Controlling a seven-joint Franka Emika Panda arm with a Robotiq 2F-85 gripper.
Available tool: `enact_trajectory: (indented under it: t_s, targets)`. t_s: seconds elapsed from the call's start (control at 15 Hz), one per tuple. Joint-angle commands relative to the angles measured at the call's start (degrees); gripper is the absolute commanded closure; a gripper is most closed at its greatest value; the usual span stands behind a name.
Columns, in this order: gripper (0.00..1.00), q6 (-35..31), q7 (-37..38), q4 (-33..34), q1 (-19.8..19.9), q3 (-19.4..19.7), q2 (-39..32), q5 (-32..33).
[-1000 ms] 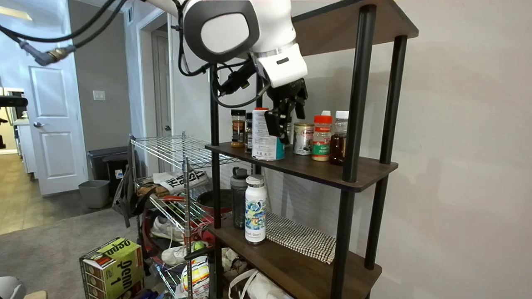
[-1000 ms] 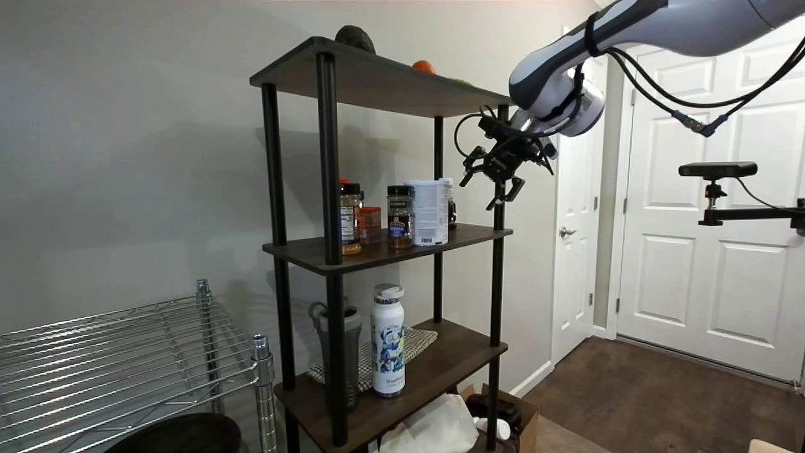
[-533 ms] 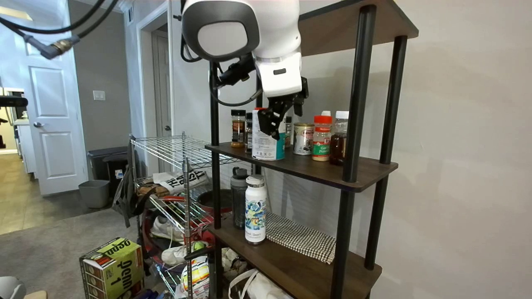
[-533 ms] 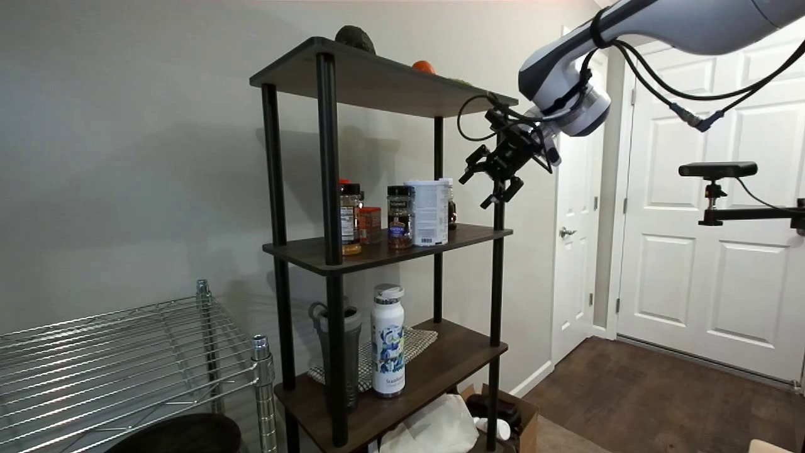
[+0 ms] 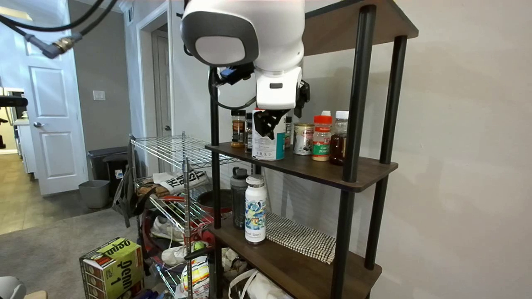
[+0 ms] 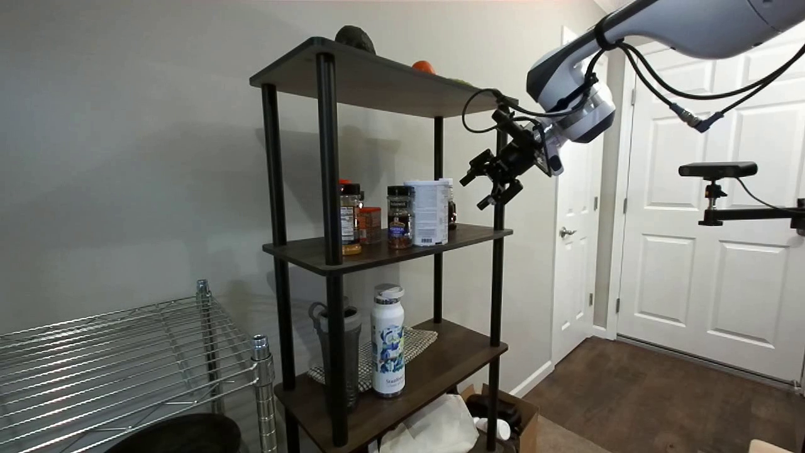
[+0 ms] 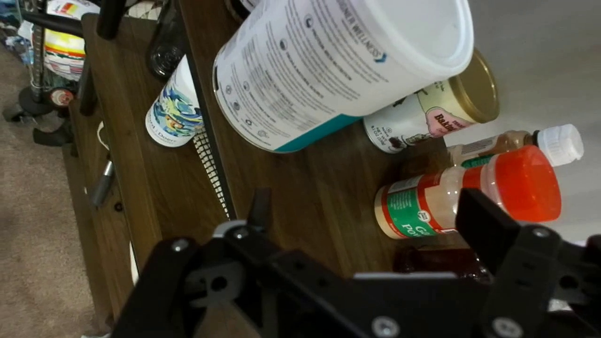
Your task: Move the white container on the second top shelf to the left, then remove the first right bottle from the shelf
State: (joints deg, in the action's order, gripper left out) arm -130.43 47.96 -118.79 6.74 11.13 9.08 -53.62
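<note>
Gripper (image 6: 474, 194) hung jaws spread, nothing held, near the white container (image 7: 338, 65), which stood on the 2nd shelf (image 5: 297, 162), near edge. Step likely was shifting it left: wanted a low, slow push from the right, minding the spice jar (image 6: 400, 217) just left.

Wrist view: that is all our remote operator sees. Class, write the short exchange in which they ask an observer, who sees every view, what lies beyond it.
Operator: If I move the white container left, what might it meet?
Observer: Probably a black-capped jar; in both exterior views it stands just left of the white container.
Operator: And what lies on top of the shelf?
Observer: At one end, a dark rounded thing, seen in an exterior view.
</note>
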Motion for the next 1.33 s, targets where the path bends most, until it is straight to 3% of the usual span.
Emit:
enact_trajectory:
  t_s: [0.0,0.67,1.0,1.27]
  targets:
    - [0.00,2.4,1.6,-1.0,1.2,0.0,0.6,-5.7]
    - [0.00,11.4,3.8,-0.5,3.0,1.4,-0.7,-21.4]
    - [0.00,9.5,3.8,-1.2,2.8,0.9,-0.6,-28.7]
    - [0.00,4.3,2.2,-2.1,2.1,-0.4,-0.2,-35.9]
